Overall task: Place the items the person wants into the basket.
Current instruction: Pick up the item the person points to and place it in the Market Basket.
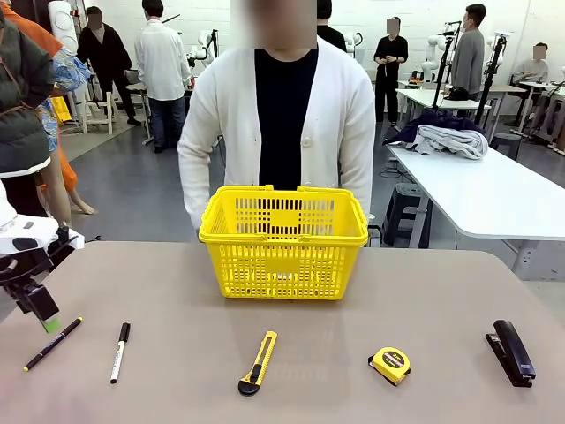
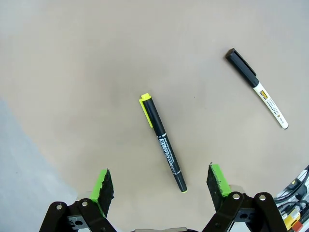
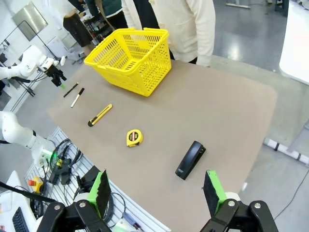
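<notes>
Near-left on table [image 1: 177, 291]: pen [image 2: 161, 140] lies flat below left gripper [image 2: 159, 174], jaws apart, straddling it for a grasp. Right gripper [image 3: 155, 176], jaws apart, hangs high short of stapler [image 3: 190, 159]. Basket [image 1: 282, 265] stands before person [image 1: 282, 115].

- Showed a white, rounded shell on the left arm [image 1: 25, 235], ending in a black left gripper [image 1: 46, 320].
- Carried bright green pads [image 2: 100, 187] on black fingers, fastened to black linkages with silver screws [image 2: 58, 207].
- Bore the same black links, silver screws and green pads on the right gripper [image 3: 157, 188].
- Wore a white buttoned cardigan [image 1: 225, 115] with long sleeves over a black top [image 1: 284, 106], one pale button at the chest.
</notes>
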### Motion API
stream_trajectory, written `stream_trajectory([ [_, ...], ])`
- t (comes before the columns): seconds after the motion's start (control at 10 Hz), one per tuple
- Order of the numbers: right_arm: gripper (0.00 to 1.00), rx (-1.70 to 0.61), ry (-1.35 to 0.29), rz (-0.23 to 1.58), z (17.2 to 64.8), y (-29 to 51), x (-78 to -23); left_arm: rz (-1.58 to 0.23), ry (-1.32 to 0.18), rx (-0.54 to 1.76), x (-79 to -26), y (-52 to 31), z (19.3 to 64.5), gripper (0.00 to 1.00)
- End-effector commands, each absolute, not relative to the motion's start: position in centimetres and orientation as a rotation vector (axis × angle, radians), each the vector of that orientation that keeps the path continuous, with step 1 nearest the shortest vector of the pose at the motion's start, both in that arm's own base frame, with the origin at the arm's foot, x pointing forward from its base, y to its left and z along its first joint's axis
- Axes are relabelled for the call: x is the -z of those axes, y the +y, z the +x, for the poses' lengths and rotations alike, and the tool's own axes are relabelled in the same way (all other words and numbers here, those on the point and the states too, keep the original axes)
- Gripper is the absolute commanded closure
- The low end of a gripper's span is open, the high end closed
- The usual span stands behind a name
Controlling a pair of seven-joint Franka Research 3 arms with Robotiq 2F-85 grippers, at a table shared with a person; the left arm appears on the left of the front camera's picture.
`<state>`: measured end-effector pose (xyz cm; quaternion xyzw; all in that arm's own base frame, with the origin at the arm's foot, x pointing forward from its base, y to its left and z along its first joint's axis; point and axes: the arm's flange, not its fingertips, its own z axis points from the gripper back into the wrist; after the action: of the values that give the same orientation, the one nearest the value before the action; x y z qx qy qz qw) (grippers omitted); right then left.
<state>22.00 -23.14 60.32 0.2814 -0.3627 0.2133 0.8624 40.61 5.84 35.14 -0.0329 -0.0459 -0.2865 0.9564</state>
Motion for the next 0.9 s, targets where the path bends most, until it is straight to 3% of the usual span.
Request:
stream_trajectory([
  [0.0,0.00,-0.461,-0.773,0.601,22.0,-23.2,-60.3,-0.029,-0.094,0.550,-34.1,5.5,39.6,0.00],
  [0.8,0.00,-0.461,-0.773,0.601,22.0,-23.2,-60.3,-0.062,-0.094,0.562,-34.7,5.7,40.9,0.00],
])
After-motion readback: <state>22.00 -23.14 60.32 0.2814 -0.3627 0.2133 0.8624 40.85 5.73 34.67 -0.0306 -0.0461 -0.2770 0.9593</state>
